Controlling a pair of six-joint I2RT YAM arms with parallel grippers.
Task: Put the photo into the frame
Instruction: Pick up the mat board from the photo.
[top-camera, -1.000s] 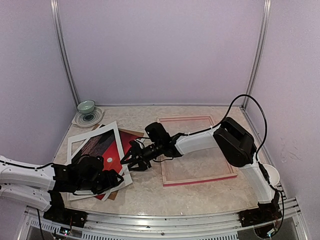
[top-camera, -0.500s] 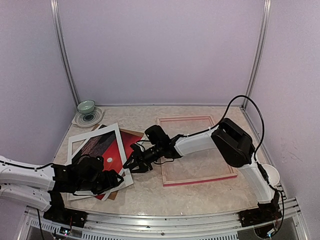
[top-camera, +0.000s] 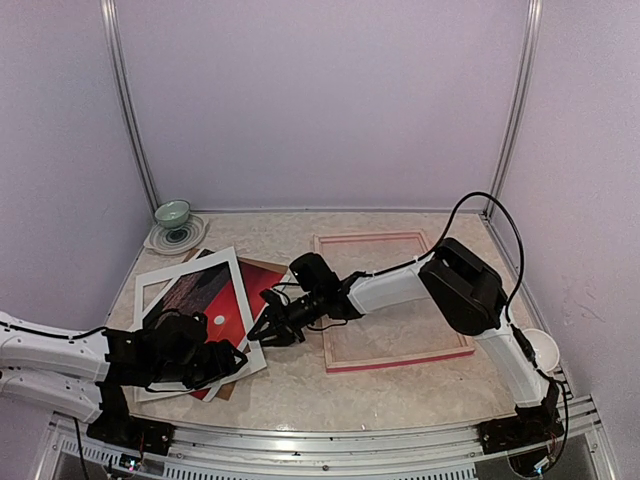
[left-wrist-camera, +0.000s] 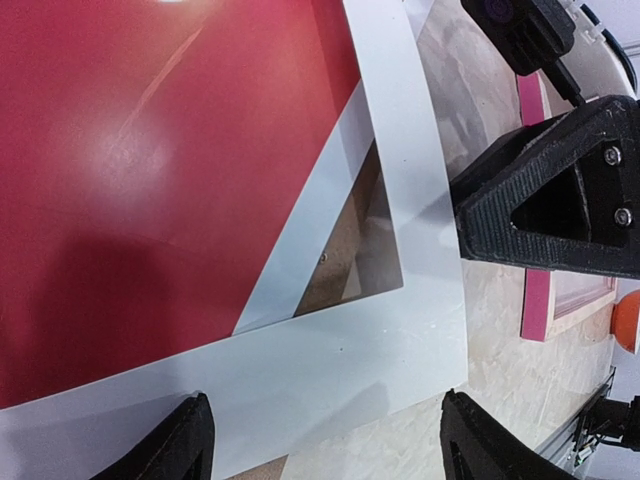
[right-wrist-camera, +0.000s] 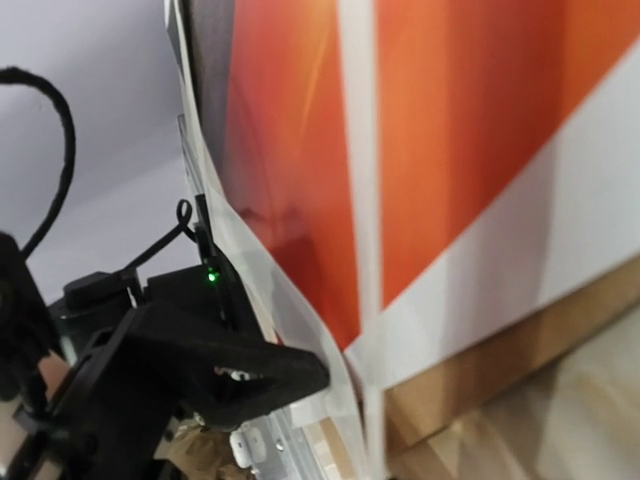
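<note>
Red photo (top-camera: 228, 300) lay under white mat (top-camera: 183, 268); the right hand (top-camera: 266, 332) might have dragged both. We could not tell its grip.

pale lilac walls (top-camera: 320, 100) are enclosing a beige marbled worktop (top-camera: 290, 385), with silver metal corner posts (top-camera: 127, 110) standing at the back.

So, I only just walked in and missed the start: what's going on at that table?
Two robot arms are working on getting a red sunset photo into a pink frame. The photo lies in a stack at the left, under a white mat. The right pincer is at the stack's right edge; whether it grips anything is unclear. The left pincer is open over the mat's near corner. The frame lies to the right with nothing in it.
</note>
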